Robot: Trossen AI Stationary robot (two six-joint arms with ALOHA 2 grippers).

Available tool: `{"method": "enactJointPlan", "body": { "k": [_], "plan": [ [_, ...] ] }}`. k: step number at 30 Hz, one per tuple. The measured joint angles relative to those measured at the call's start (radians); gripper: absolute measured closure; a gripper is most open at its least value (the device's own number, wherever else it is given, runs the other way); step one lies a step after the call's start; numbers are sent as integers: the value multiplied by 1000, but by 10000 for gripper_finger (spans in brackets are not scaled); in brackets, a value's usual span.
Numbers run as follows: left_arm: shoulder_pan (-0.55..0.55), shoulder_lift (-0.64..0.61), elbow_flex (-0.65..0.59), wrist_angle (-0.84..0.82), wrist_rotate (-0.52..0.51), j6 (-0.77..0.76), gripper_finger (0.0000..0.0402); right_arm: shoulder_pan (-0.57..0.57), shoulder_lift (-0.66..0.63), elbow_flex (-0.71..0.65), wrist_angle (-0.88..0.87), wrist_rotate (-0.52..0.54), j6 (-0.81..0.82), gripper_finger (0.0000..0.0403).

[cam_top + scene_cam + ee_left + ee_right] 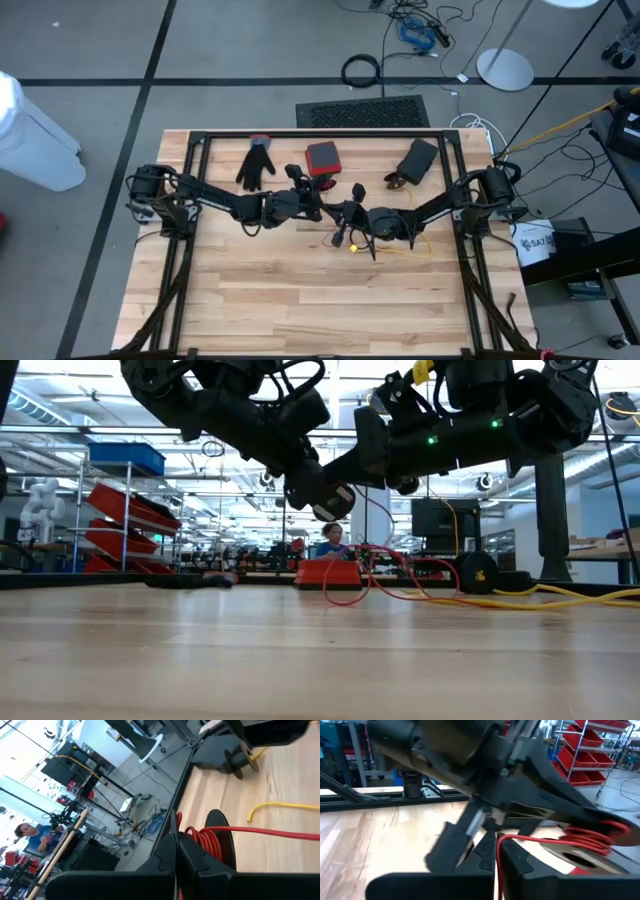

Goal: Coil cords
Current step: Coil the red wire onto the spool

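Pinching red cord [530,839] between closed right gripper [496,851], closed left gripper [176,851] alongside.

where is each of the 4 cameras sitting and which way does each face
High view: above the table, looking straight down; both arms meet mid-table, left gripper, right gripper, black glove behind.
Low view: at table-top height, looking level into the room; both arms hang overhead.
Left wrist view: on the left arm, looking past its shut fingers at the red cord and its spool.
Right wrist view: on the right arm; its fingers are shut on the red cord.
Shared: the red cord and yellow cord show in the low and left wrist views.
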Motion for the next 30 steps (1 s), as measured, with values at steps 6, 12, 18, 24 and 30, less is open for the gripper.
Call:
{"method": "enactJointPlan", "body": {
  "k": [6,12,18,24,30],
  "plan": [
    [7,0,0,61,66,-81,401,4,0,5,-14,-3,-36,403],
    [7,0,0,106,132,-184,401,5,-1,5,-26,-3,-55,403],
    [6,0,0,156,164,-299,401,6,-1,5,-39,33,-81,403],
    [5,0,0,204,171,-428,401,24,-1,5,-39,128,-124,403],
    [9,0,0,237,217,-535,401,51,-1,5,-43,229,-192,403]
  ]
}}
